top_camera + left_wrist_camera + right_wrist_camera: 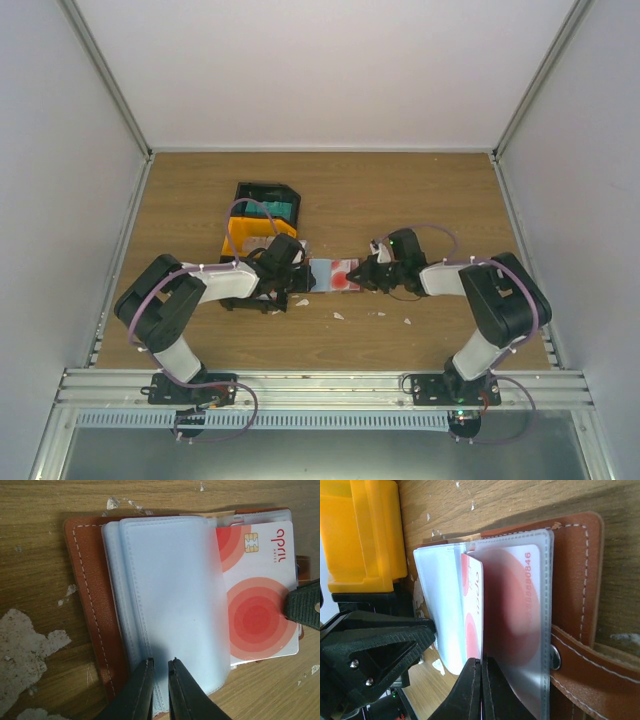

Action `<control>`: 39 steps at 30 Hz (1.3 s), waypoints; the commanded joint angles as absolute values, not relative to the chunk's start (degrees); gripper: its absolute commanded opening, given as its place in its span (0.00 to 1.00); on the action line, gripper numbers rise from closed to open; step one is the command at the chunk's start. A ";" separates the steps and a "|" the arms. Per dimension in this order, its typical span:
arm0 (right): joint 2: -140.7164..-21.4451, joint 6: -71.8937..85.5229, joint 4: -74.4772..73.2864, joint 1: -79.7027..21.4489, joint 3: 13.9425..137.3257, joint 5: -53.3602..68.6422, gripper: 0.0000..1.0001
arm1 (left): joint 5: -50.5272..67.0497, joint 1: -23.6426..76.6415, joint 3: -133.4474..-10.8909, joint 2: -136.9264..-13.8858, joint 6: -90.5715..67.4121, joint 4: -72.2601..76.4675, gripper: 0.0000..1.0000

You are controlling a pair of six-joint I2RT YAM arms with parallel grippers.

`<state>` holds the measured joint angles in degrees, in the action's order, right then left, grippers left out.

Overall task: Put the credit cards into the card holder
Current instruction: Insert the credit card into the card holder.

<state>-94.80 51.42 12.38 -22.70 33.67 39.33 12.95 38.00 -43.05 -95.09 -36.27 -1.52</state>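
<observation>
Top external view gives you both arms folded inward, elbows out, wrists meeting at mid-frame over the open card holder (333,274) on the counter (420,200). Your left gripper (160,669) has its jaws narrow, resting on the clear plastic sleeves (170,595). Your right gripper (481,665) has its jaws closed on a red-and-white credit card (473,600), held edge-on between the sleeves. You can count two such cards: that one, and a second card (517,620) lying behind a sleeve. One yellow bin (245,240) and one black bin (268,200) sit upper left of the holder.
</observation>
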 commanded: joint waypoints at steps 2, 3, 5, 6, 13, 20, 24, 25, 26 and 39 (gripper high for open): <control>-97.19 50.46 10.67 -22.42 35.14 40.54 0.00 | 9.77 39.02 -41.90 -94.71 -34.48 -5.20 0.14; -97.25 50.48 11.02 -22.42 35.22 40.83 0.00 | 9.37 39.02 -41.93 -94.52 -34.38 -5.78 0.14; -97.57 50.53 11.43 -22.57 35.44 41.47 0.00 | 8.49 39.07 -42.05 -94.02 -34.23 -6.50 0.14; -97.80 50.66 11.73 -22.53 35.50 41.73 0.00 | 8.13 39.11 -42.20 -93.92 -34.13 -7.10 0.14; -99.52 50.26 13.27 -22.50 35.62 44.52 0.00 | 4.02 39.11 -44.25 -92.14 -34.61 -12.34 0.14; -97.74 48.26 12.91 -22.59 36.38 46.68 0.00 | 0.52 39.11 -49.02 -88.82 -34.71 -18.03 0.29; -98.83 47.95 12.54 -22.72 37.54 48.61 0.01 | -2.93 38.92 -50.94 -90.69 -34.96 -20.49 0.38; -99.18 47.91 12.56 -22.69 37.79 48.80 0.00 | -2.33 38.67 -51.09 -91.39 -34.67 -20.16 0.39; -99.53 47.90 12.61 -22.68 38.16 48.97 0.01 | -1.35 38.40 -51.33 -92.07 -34.37 -19.86 0.39; -104.63 48.47 14.67 -23.02 39.92 50.43 0.00 | 1.71 38.06 -52.90 -98.19 -34.70 -21.47 0.37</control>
<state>-102.61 48.86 14.15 -22.81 38.76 49.60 2.48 38.50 -52.42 -96.01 -34.94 -19.29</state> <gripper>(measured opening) 0.008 0.397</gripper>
